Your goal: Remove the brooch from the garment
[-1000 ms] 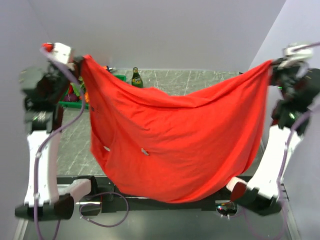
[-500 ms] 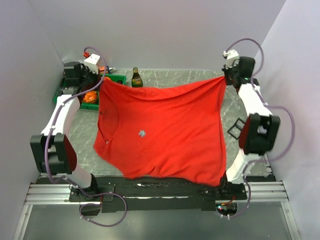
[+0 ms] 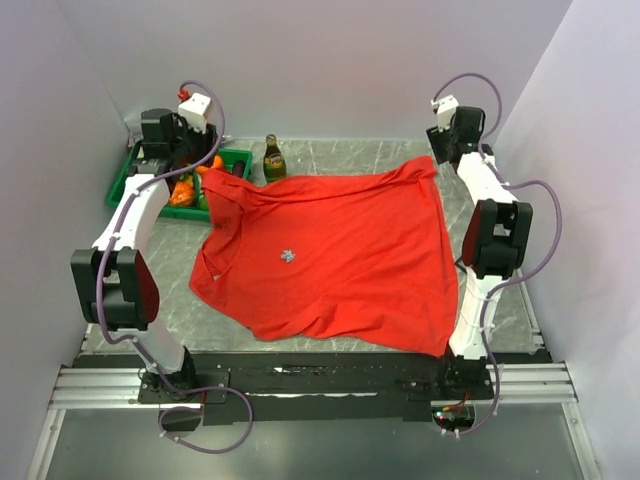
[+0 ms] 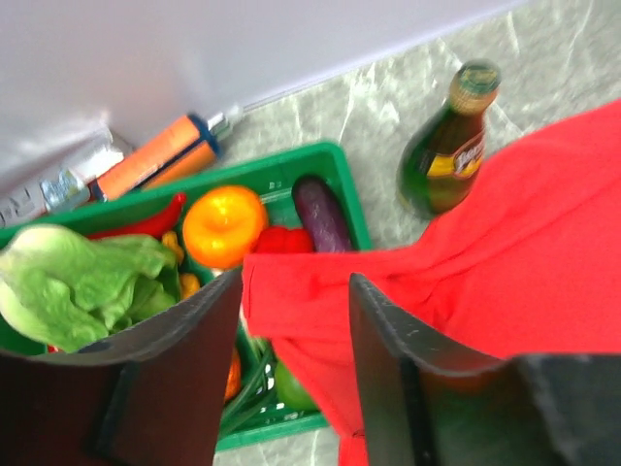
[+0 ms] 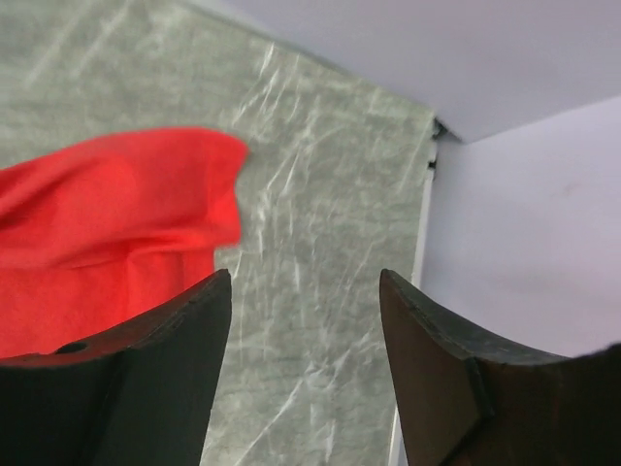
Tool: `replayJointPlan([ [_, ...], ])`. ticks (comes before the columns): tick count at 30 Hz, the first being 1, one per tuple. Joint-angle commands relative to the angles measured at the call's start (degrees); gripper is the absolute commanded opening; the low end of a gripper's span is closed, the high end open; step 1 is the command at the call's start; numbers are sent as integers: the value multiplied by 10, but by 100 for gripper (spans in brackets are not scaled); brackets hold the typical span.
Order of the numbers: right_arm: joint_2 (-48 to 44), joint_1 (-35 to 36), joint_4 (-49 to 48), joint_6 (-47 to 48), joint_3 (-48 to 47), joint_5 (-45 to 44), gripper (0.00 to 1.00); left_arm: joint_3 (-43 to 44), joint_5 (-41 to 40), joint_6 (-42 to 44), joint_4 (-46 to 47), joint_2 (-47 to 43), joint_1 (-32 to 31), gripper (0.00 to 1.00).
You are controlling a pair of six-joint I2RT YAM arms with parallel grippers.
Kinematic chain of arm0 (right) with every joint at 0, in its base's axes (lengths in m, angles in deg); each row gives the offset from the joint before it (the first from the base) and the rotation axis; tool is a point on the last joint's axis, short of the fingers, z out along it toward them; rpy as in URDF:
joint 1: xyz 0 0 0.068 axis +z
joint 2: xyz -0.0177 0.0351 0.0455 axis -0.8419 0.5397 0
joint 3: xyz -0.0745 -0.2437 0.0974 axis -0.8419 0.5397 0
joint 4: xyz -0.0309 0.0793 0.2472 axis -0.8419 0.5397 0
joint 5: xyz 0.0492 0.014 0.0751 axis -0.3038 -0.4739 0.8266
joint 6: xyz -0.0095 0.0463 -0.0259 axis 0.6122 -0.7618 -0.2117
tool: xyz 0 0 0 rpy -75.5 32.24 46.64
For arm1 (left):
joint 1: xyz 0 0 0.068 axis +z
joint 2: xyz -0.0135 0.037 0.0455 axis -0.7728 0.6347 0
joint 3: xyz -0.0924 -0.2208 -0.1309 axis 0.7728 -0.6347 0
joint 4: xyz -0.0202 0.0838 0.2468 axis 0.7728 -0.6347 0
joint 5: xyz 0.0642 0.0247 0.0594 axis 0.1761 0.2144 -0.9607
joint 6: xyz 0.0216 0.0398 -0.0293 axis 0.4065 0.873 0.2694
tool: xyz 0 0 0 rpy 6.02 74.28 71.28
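Logging brooch [image 3: 287, 256] mid-chest on the flat-spread garment [image 3: 360, 270], I list left gripper [image 4: 296, 286] and right gripper [image 5: 306, 282] both wide and empty at its far corners, the pin at four o'clock from the nearer left.

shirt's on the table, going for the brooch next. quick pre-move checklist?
1. Garment spread on the table: ok, some wrinkles.
2. Brooch exposed on top: ok.
3. Left gripper open: ok; a shirt corner lies under its gap.
4. Right gripper open, clear of fabric: ok.
5. Fabric clear of the green tray: not ok, the corner drapes over its rim.
6. Bottle clear of fabric: cannot tell; it stands right at the far hem.
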Motion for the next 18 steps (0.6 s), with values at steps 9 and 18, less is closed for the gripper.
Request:
replayJointPlan([
  [9, -383, 24, 157, 125, 290, 293, 66, -92, 166, 154, -212, -176, -37, 55],
  [18, -465, 33, 275, 308, 534, 295, 57, -304, 137, 299, -301, -191, -53, 30],
])
